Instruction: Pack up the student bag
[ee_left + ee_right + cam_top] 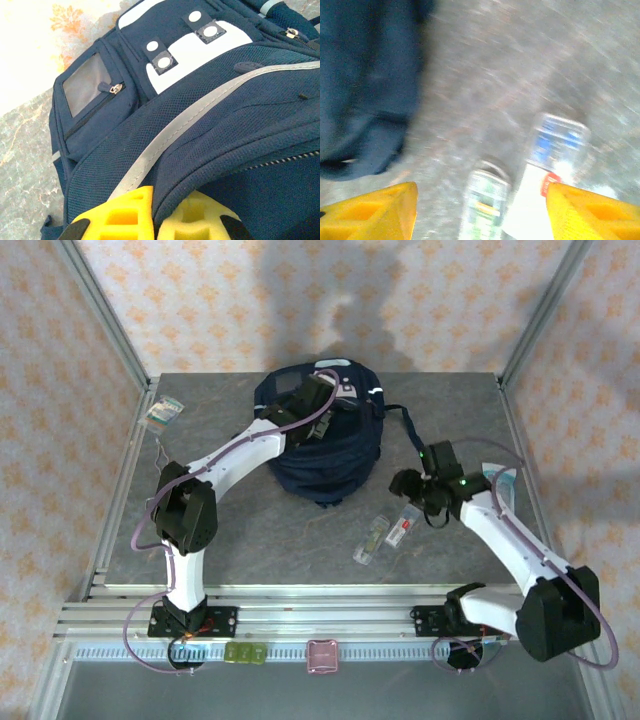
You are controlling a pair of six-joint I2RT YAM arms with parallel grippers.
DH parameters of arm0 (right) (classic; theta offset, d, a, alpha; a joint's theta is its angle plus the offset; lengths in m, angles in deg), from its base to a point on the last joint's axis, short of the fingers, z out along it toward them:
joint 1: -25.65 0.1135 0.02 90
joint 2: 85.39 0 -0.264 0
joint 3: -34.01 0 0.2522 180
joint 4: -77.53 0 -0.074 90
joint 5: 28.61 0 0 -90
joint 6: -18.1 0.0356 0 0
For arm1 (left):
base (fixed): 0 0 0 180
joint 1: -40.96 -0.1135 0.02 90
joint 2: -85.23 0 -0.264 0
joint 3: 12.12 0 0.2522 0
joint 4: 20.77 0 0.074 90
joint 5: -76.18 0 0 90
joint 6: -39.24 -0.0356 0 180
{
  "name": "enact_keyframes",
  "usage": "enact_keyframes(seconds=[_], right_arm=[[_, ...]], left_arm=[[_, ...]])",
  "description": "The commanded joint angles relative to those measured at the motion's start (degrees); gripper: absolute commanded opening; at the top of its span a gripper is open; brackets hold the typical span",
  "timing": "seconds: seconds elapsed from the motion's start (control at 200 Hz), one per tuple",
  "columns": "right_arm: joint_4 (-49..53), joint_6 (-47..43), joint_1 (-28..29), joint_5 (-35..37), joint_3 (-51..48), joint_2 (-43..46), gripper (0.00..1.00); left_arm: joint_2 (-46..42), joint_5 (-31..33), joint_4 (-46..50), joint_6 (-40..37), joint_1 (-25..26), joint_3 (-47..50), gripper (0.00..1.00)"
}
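The student bag (330, 445), navy with white patches and a grey stripe, lies at the back middle of the table. My left gripper (318, 400) reaches over its top. In the left wrist view the yellow fingertips (131, 212) are pinched on a fold of the bag's mesh fabric (210, 120) beside the grey stripe. My right gripper (415, 486) hovers to the bag's right, jaws wide apart and holding nothing. Below it, in the blurred right wrist view, lie a green-labelled packet (486, 200) and a blue-and-red packet (556, 147), with the bag's edge (365, 85) at the left.
The two clear packets (372, 538) (402, 530) rest on the table in front of the bag. Another packet (163, 412) lies at the back left corner, and one (503, 480) by the right arm. Metal frame posts flank the table. A green tag (244, 652) and a pink one (322, 655) sit on the near rail.
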Motion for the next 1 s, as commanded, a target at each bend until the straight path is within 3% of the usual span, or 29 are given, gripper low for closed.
enact_keyframes(seconds=[0.0,0.17,0.37,0.641,0.746,0.866,0.991], right_arm=[[2.3,6.5,0.8,6.4,-3.3,3.1,0.67],[-3.6,12.5,2.8,4.8,-10.1,2.7,0.68],[-7.8,14.9,4.4,6.7,-10.2,-2.0,0.67],[-11.7,15.4,5.0,9.4,-7.8,-15.3,0.63],[-11.5,15.2,5.0,11.5,-7.1,-17.4,0.51],[-9.9,14.1,4.6,14.4,-5.7,-15.2,0.28],[-8.2,11.5,3.7,15.2,-1.8,-10.7,0.20]], left_arm=[[-2.4,2.9,-0.3,4.2,-0.4,-3.7,0.00],[-2.8,1.8,-0.9,4.5,-0.4,-1.9,0.00],[-2.8,0.3,-1.1,5.9,-0.3,-1.4,0.00],[-3.6,-1.3,-1.4,6.9,-0.2,-1.7,0.00],[-3.4,-1.2,-0.9,6.9,-0.2,-2.2,0.00],[-3.5,-1.1,-1.1,6.8,-0.2,-2.3,0.00],[-3.6,-1.5,-1.0,6.7,-0.2,-3.0,0.00]])
